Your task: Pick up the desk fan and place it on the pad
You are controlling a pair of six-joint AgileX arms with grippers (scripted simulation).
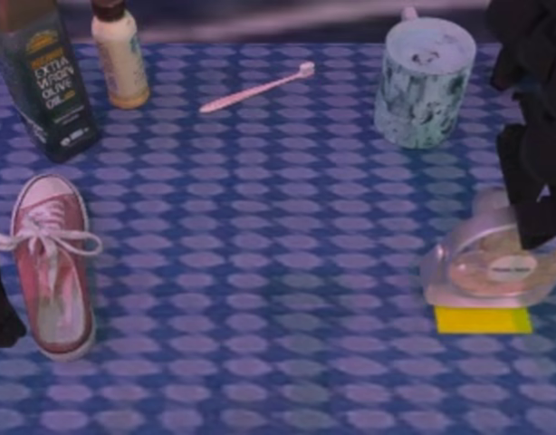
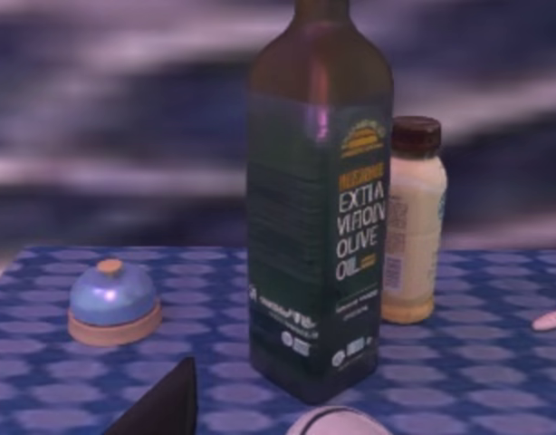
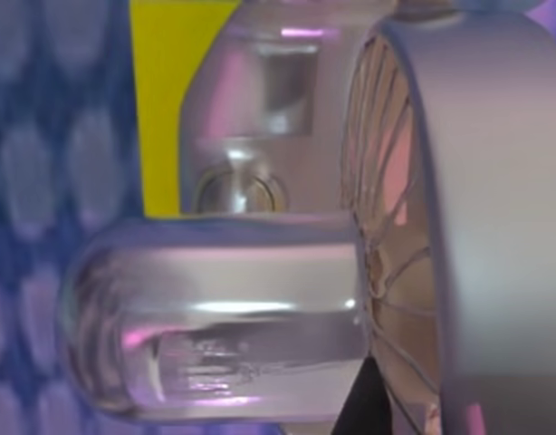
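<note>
Right arm [image 1: 532, 118]: matte black, blocky segments with angular edges, no visible markings, cables or screws, seen just right of the speckled mug [image 1: 423, 83]. Left arm [image 1: 1, 313]: a plain black rounded mass left of the pink sneaker [image 1: 52, 263]. One dark wedge-shaped tip [image 2: 165, 403] shows in the left wrist view.
</note>
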